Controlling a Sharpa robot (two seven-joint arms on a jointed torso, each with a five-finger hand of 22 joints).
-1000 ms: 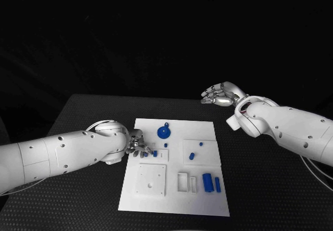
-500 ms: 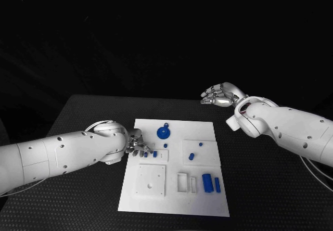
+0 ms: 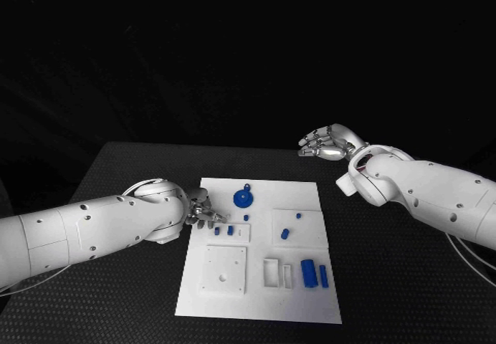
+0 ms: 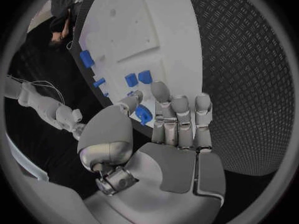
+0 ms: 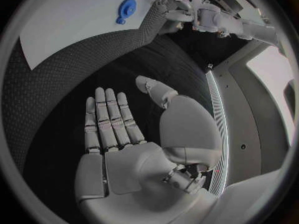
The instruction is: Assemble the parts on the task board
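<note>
The white task board (image 3: 259, 287) lies mid-table. My left hand (image 3: 201, 213) hovers at the board's left edge, part open and holding nothing. Just beside the fingers, two short blue pegs (image 3: 222, 231) stand in a small inset plate. A round blue part (image 3: 244, 197) lies near the far edge, two small pegs (image 3: 285, 232) sit in the right square, and two blue cylinders (image 3: 314, 272) lie at the near right. My right hand (image 3: 329, 141) hangs raised beyond the board's far right corner, fingers apart, holding nothing (image 5: 118, 134).
A square plate with a centre hole (image 3: 226, 268) and two narrow slots (image 3: 277, 272) occupy the board's near half. Black textured table (image 3: 413, 287) surrounds the board on all sides. My right forearm (image 3: 423, 190) crosses above the table's right side.
My left hand has drawn back a little toward the board's left edge. The right hand has not moved.
</note>
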